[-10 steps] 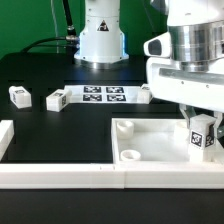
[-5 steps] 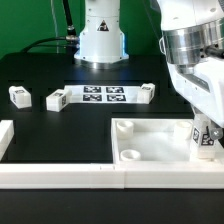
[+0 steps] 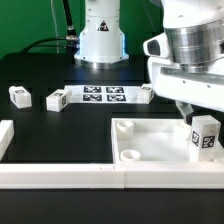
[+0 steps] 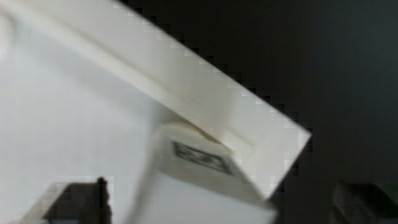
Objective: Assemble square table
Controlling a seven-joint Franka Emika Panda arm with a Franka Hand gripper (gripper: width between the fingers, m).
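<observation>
The square table's white tray-like top (image 3: 155, 143) lies at the front on the exterior view's right, with round sockets in its corners. One tagged leg block (image 3: 205, 137) stands upright in its right corner. My gripper (image 3: 202, 116) hangs just above that leg. In the wrist view the dark fingertips (image 4: 80, 200) stand wide apart at the frame's sides, and my gripper (image 4: 222, 205) is open. The leg (image 4: 199, 156) sits below the gap, against the top's raised rim (image 4: 178, 75). Three more leg blocks lie on the black table (image 3: 18, 95), (image 3: 57, 99), (image 3: 147, 92).
The marker board (image 3: 103, 95) lies at the middle back, in front of the robot base (image 3: 100, 35). Long white border bars run along the front edge (image 3: 60, 176) and stand at the exterior view's left (image 3: 5, 136).
The hand turned about its vertical axis above the leg and has turned back to its earlier heading. The leg stands in the same corner, turned in place.
</observation>
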